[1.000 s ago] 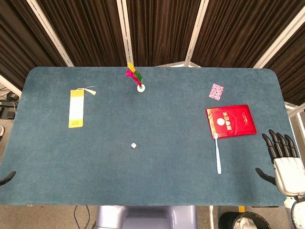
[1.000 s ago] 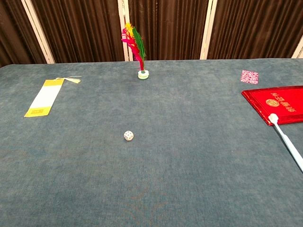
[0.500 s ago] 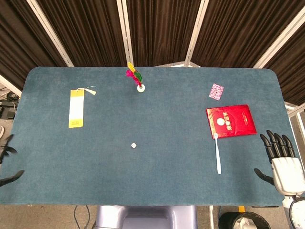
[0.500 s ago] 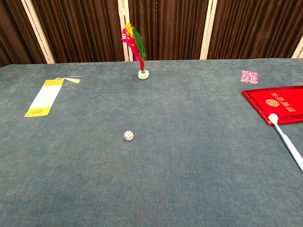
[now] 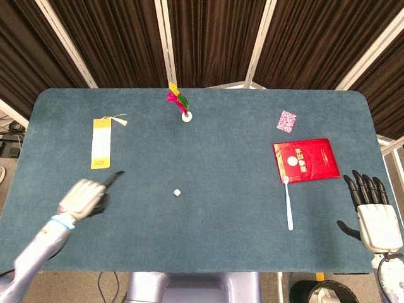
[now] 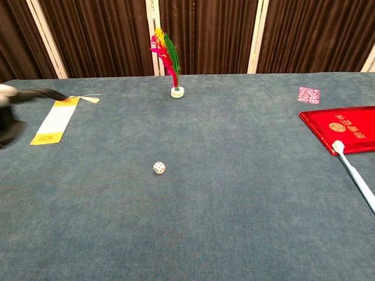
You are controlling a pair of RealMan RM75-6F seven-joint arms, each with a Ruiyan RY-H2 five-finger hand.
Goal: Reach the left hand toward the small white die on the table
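Observation:
The small white die point(image 5: 177, 192) lies alone near the middle of the blue table point(image 5: 208, 240); the chest view shows the die point(image 6: 159, 168) with dark pips. My left hand point(image 5: 85, 197) hovers over the table's left part, well left of the die, holding nothing. One dark finger point(image 5: 116, 177) points toward the middle; the rest is motion-blurred. In the chest view, that left hand point(image 6: 8, 115) shows only at the left edge. My right hand point(image 5: 372, 211) hovers over the table's right front corner, fingers spread and empty.
A yellow bookmark point(image 5: 100, 144) lies just beyond the left hand. A feather shuttlecock point(image 5: 185, 108) stands at the back centre. At the right are a pink card point(image 5: 286, 120), a red booklet point(image 5: 305, 160) and a white toothbrush point(image 5: 288, 205).
My left arm has swung in from the table's left front edge and now reaches over the table toward the die. The right hand has barely shifted. The die has not moved.

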